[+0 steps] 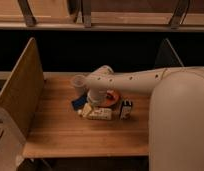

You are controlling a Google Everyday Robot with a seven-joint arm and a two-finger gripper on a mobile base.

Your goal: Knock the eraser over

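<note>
The eraser (126,109) is a small dark block with a white face. It stands upright on the wooden table (60,135), just right of the orange dish (112,98). My white arm (135,80) reaches in from the right and bends down at its end. The gripper (93,96) hangs there, over the left part of the dish, between the cup and the white box. It is to the left of the eraser and apart from it. The arm hides most of the gripper.
A pale cup (77,82) stands behind the gripper. A flat blue object (78,103) lies at its left, and a white labelled box (99,114) lies in front. A wooden divider panel (20,90) bounds the table's left side. My arm's large white housing (177,125) fills the right.
</note>
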